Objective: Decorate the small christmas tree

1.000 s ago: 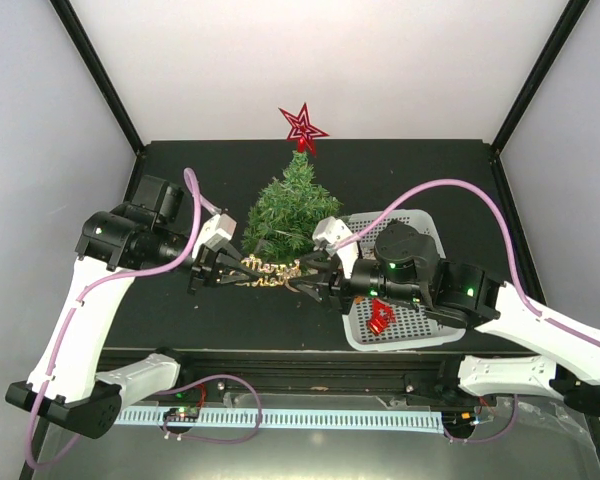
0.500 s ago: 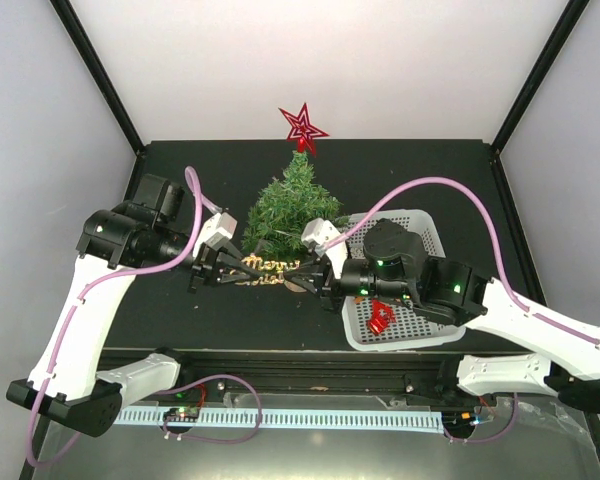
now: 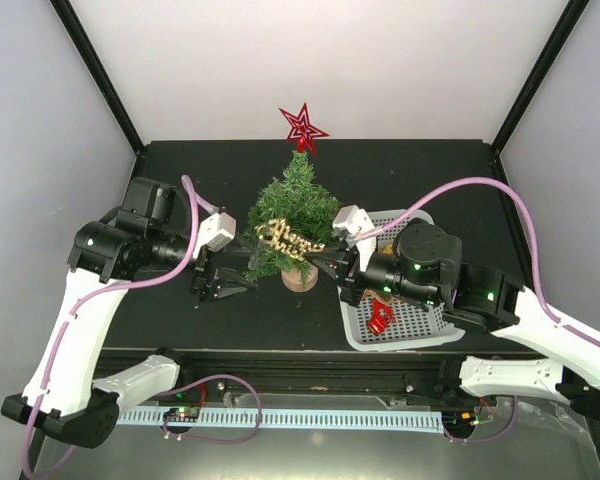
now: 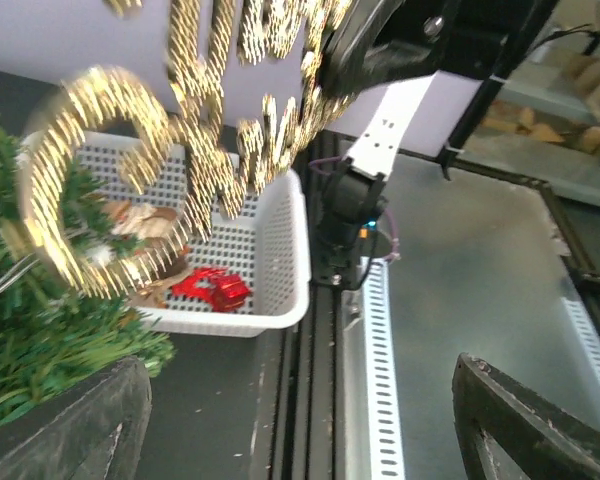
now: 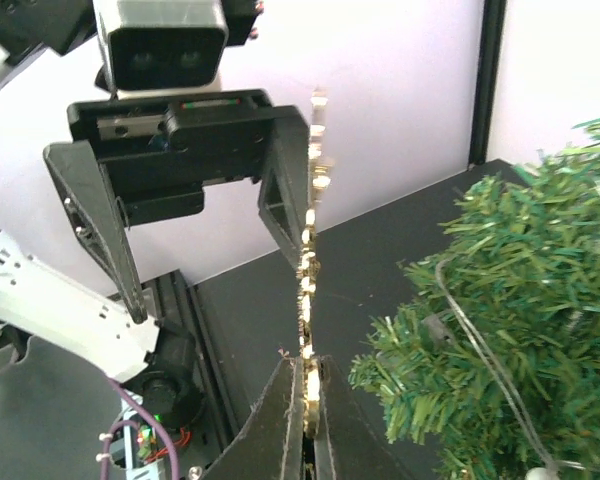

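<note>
Beside bushy green tree (image 3: 295,215) | right claw (image 5: 307,400) pinches glittery gold script sign (image 3: 292,240) | left claw (image 3: 242,281) spread, empty

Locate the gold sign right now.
Top view, centre: the gold sign sits in front of the tree, pinched at its right end by the right gripper; the open left gripper stands apart on its left.
</note>
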`<action>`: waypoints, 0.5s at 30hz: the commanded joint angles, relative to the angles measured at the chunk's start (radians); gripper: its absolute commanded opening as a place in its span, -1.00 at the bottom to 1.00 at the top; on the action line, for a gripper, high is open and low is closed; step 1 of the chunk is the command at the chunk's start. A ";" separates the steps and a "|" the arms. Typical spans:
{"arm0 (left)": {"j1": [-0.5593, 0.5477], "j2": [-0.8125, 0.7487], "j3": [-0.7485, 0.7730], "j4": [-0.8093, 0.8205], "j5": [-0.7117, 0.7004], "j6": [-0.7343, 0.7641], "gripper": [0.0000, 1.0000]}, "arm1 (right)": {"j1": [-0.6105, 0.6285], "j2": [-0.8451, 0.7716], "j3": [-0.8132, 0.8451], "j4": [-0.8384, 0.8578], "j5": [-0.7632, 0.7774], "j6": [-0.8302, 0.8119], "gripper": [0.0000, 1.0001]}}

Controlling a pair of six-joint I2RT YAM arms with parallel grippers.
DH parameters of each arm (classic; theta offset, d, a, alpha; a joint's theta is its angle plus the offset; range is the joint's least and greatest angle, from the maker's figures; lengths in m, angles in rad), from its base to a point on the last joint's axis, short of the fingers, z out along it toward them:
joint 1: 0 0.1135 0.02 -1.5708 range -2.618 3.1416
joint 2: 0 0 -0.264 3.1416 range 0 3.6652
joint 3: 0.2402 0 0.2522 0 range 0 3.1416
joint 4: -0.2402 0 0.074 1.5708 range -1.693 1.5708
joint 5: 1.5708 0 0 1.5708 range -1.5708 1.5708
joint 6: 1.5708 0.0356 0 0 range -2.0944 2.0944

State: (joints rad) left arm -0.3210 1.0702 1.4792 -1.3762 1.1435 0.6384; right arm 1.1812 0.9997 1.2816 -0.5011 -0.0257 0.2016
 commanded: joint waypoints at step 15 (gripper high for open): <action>0.232 -0.275 -0.211 0.343 -0.244 -0.336 0.67 | -0.038 -0.003 -0.004 0.005 0.158 -0.014 -0.98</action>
State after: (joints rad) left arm -0.1551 0.8253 1.2812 -1.1198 0.8989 0.3866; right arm 1.1492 0.9684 1.2709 -0.5159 0.0830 0.1986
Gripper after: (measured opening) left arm 0.833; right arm 0.012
